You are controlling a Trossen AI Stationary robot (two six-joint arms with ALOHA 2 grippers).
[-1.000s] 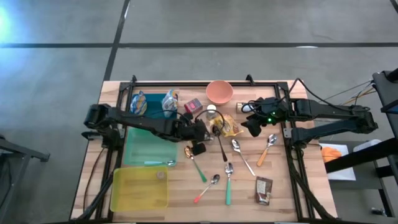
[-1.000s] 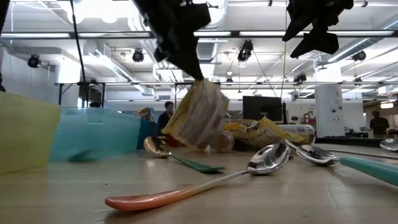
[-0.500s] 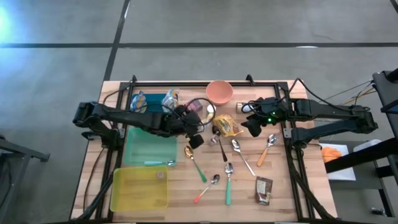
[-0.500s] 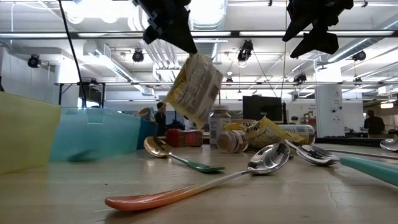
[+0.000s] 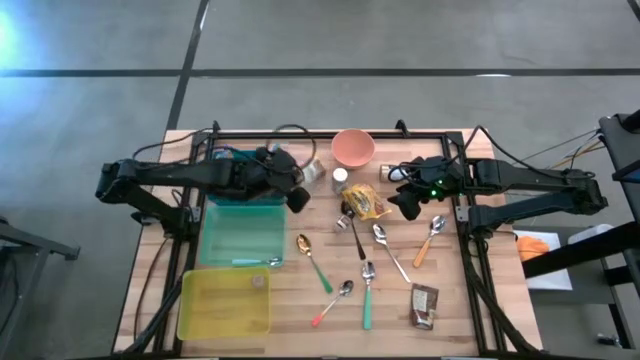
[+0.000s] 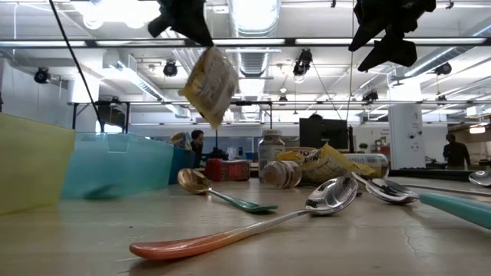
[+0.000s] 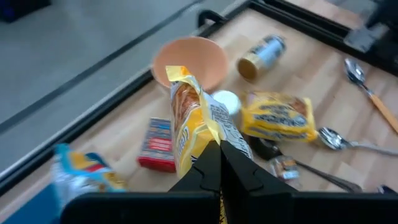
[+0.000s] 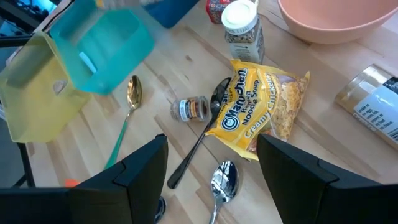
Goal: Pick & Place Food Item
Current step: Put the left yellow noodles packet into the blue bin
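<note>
Left gripper jaws clamped on yellow packet, right gripper jaws wide

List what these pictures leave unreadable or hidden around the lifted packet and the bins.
- Yellow packet: print blurred in the left wrist view; in the low view too small to read.
- Left end effector: its arm covers the grip in the high view; the low view's top edge crops it.
- Green bin: contents unseen in the low view, behind its wall.
- Yellow bin: the small item inside is too small to identify.
- Right end effector: waits open above the noodle soup packet.
</note>
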